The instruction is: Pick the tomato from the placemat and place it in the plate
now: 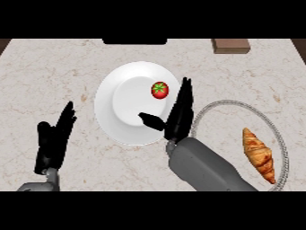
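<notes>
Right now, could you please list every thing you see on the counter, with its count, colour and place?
Tomato: one, red with green top, lying on the plate.
Plate: one, white, centre of the counter.
Placemat: one, grey-rimmed and round, right of the plate.
Croissant: one, golden brown, on the placemat.
Counter: one, pale marble.
Brown block: one, at the far edge, right of centre.
Black object: one, at the far edge, centre.
Left hand: black, open, lower left.
Right hand: black, open, at the plate's right edge.

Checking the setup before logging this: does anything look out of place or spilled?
Nothing stands out. The tomato sits in the plate, the croissant lies on the placemat, nothing spilled.
</notes>
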